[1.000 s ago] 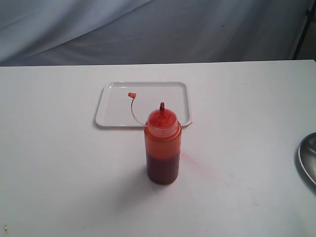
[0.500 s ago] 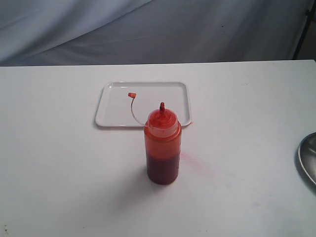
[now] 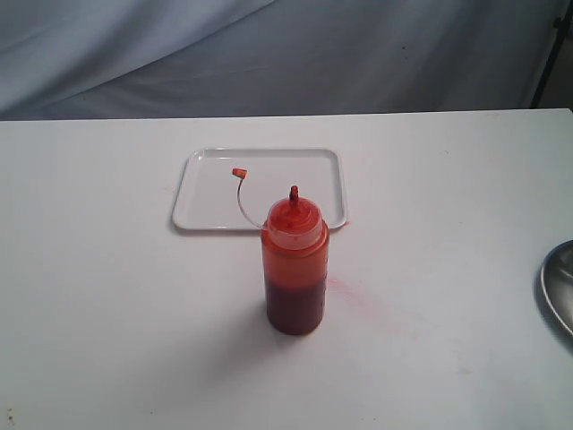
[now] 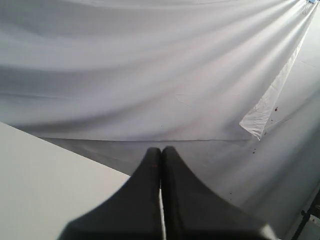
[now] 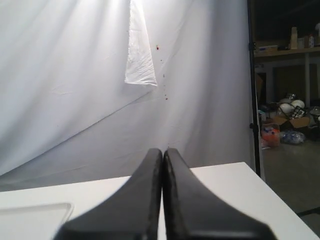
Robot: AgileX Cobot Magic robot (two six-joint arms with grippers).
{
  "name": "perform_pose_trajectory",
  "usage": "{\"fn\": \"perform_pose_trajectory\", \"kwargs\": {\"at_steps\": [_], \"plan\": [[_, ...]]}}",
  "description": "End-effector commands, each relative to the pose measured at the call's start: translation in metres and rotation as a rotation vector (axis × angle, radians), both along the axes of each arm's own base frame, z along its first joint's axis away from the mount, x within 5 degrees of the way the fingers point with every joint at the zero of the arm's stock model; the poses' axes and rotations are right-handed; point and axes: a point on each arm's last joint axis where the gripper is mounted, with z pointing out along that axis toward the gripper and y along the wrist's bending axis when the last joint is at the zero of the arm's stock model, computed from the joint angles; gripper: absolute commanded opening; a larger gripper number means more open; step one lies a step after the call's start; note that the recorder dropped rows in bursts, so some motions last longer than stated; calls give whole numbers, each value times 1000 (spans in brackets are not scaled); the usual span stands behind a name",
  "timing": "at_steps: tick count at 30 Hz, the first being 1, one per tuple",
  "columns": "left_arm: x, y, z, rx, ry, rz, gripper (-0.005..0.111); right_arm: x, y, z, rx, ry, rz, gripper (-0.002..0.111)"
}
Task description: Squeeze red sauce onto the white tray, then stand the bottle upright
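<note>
My left pincer (image 4: 161, 150) is pressed shut on nothing, its two halves meeting flat. It looks out at the grey backdrop cloth (image 4: 150, 75) rather than at the bottle (image 3: 295, 269). Neither arm shows in the exterior view, so I take both to be well apart from the bottle. The white tray (image 3: 201, 213) lies just behind the bottle and reaches off to its left, flat on the surface (image 3: 107, 313). I see no red blob or drip anywhere on its floor; the only red over it is the small tethered cap (image 3: 239, 172), held on a thin strap up and to the left of the bottle's nozzle. The bottle itself stands upright and uncapped, with the red sauce (image 3: 294, 312) dark in its lower part. A faint pink streak (image 3: 363, 300) runs off to the bottle's right, and far to its right a grey metal dish (image 3: 560, 291) pokes in at the edge. My right pincer (image 5: 163, 150) is likewise closed and empty. I judge nothing of the task done: gripping, tipping, squeezing over the tray and standing the bottle up again all remain.
</note>
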Motion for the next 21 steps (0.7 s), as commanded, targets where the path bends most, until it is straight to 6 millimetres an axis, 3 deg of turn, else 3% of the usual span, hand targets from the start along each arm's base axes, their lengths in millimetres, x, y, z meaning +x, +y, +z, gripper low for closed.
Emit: {"fn": "perform_pose_trajectory", "kwargs": {"at_steps": [1,7,11,14,18,21], "plan": [[0,1,1,-3,-21,8,0,0,0,-2,24,18,-4,0],[-1,1,2,-23,-32,10,0,0,0,-3,61,25,0,0],[-4,6,13,-154,-170,28,0,1,-1,-7,80,65,-1,0],[-10,0,29,-71,-348,-27,0,1,-1,-7,86,67,0,0],[-34,-28,55,185,-757,-259,0,1,-1,-7,88,66,0,0],[-28,-29,85,209,-776,-265,0,1,-1,-7,88,64,0,0]]}}
